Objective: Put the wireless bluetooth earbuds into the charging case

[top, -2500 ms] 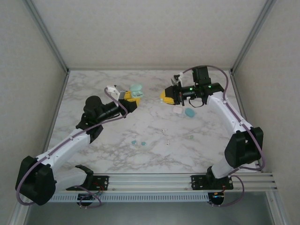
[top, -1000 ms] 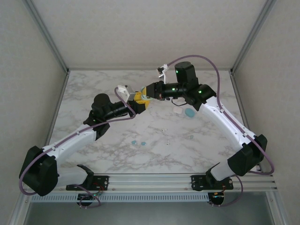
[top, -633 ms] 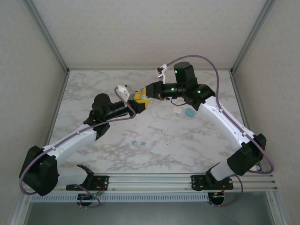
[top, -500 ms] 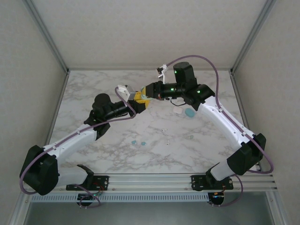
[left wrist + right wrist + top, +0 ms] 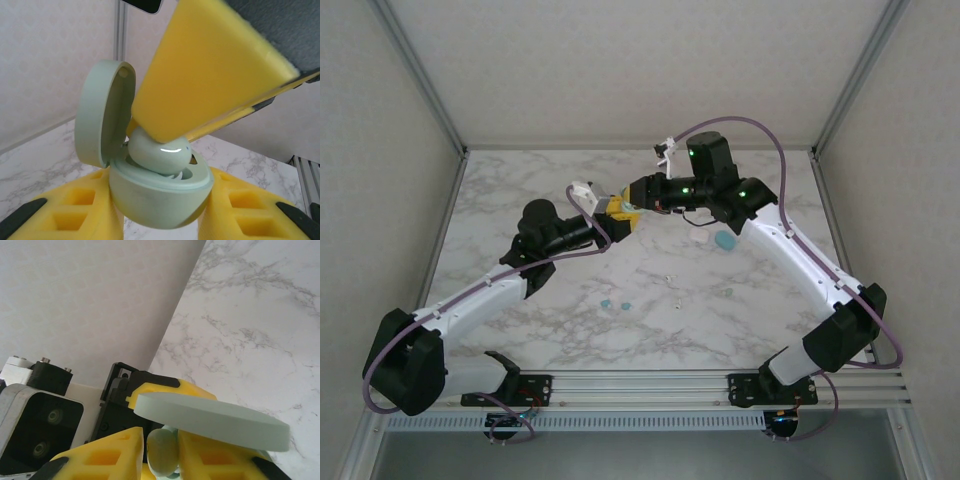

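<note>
Top view: left gripper (image 5: 616, 216) and right gripper (image 5: 634, 194) meet over the table's (image 5: 500, 190) far middle, load hidden; loose earbuds (image 5: 616, 304) on open marble nearer. Left wrist: left gripper clamped on open case (image 5: 160, 200), earbud (image 5: 161, 150) seated inside, top covered by yellow pad (image 5: 210, 75). Right wrist: pads (image 5: 100, 455) flank earbud, pinching or not, cannot tell.

Overhead camera looks down from above the near edge across the whole marble table (image 5: 495, 185); both wrist cameras (facing each other) crowd close on one open pale-green case (image 5: 157, 197).
</note>
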Robot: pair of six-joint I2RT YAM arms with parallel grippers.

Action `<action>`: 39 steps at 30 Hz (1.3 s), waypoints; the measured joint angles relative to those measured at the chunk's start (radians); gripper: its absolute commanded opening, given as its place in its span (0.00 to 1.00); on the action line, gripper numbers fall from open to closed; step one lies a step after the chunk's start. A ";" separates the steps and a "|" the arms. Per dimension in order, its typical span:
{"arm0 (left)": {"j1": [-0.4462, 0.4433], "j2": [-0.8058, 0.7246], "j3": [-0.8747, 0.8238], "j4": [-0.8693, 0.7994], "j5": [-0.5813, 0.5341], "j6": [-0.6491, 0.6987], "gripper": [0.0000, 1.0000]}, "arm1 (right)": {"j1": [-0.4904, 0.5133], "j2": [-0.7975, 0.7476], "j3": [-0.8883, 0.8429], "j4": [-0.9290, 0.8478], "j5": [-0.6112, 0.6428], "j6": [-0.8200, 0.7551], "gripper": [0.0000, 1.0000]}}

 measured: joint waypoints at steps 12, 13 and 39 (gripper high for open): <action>-0.003 0.000 0.000 0.007 -0.001 0.000 0.29 | 0.003 0.001 0.033 -0.064 0.055 -0.016 0.26; -0.003 0.000 0.000 0.008 -0.002 0.000 0.28 | 0.003 0.002 0.037 -0.073 0.054 -0.016 0.26; -0.003 0.028 0.006 0.014 -0.030 0.000 0.29 | 0.015 0.009 0.084 -0.190 0.085 -0.034 0.28</action>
